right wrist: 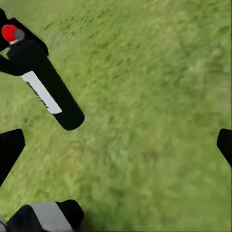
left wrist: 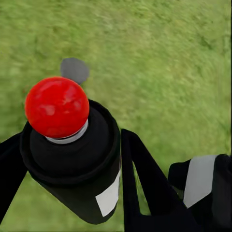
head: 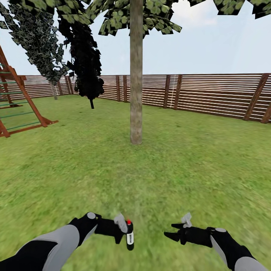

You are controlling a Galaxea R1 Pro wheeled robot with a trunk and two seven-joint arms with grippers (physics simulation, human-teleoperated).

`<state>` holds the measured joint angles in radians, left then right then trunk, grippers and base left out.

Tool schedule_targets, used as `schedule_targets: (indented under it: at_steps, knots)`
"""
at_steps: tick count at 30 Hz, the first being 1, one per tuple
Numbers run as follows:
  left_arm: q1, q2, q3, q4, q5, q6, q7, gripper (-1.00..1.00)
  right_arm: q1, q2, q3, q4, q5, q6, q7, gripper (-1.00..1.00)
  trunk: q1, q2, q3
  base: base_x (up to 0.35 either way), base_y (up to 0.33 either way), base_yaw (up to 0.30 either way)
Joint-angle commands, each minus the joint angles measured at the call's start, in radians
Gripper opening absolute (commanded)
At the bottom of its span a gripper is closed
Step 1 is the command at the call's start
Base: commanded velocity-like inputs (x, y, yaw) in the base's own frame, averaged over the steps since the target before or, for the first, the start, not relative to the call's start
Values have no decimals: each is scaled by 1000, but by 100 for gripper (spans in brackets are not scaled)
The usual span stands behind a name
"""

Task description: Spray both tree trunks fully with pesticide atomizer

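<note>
The pesticide atomizer (head: 130, 236) is a slim black bottle with a whitish label and a red top. It hangs upright just above the lawn, and my left gripper (head: 125, 230) is shut on it. In the left wrist view the atomizer (left wrist: 72, 164) sits between the black fingers (left wrist: 145, 183), with its red cap towards the camera. My right gripper (head: 171, 230) is open and empty, a short way to the right of the bottle. In the right wrist view the atomizer (right wrist: 48, 89) lies beyond the spread right gripper (right wrist: 118, 145). One tree trunk (head: 136, 75), a grey-brown column, stands straight ahead several steps away, under a leafy crown (head: 124, 15).
A brown slatted fence (head: 210, 94) runs along the back of the lawn. The wooden playset (head: 19, 101) stands at the left. Two dark narrow trees (head: 86, 56) grow near the fence at the back left. Open grass (head: 188, 162) lies between me and the trunk.
</note>
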<state>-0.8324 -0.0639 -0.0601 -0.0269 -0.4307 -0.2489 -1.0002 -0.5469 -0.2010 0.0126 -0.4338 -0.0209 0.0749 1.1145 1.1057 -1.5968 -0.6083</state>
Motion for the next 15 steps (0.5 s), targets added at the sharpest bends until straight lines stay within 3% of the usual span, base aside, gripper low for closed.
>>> schedule_targets:
  at_steps: [1,3,6,7,10,15]
  knots:
    - [-1,-1,-3,-1,1,-4,-18,-100,-1,0,1,-23,-2,16,40,100,0,-1,-1,0,0,0]
    - [-1,-6,-3,-1,-2,-4,-34,-100,-1,10,3,-84,-4,26,79,100,0,-1,-1,0,0,0]
    - [0,-15,-3,-2,-3,-4,-40,-100,-3,56,5,-168,-6,81,95,100,0,-1,-1,0,0,0]
    - [0,-17,-3,-2,-3,-4,-41,-100,-4,87,5,-225,-6,126,96,-100,0,-1,-1,0,0,0]
    - [0,-19,-3,-1,-3,-4,-41,-100,-5,147,6,-297,-7,168,96,-100,0,-1,-1,0,0,0]
    - [0,-19,-3,-2,-3,-4,-41,-100,-5,201,7,-309,-6,176,94,-100,0,-1,-1,0,0,0]
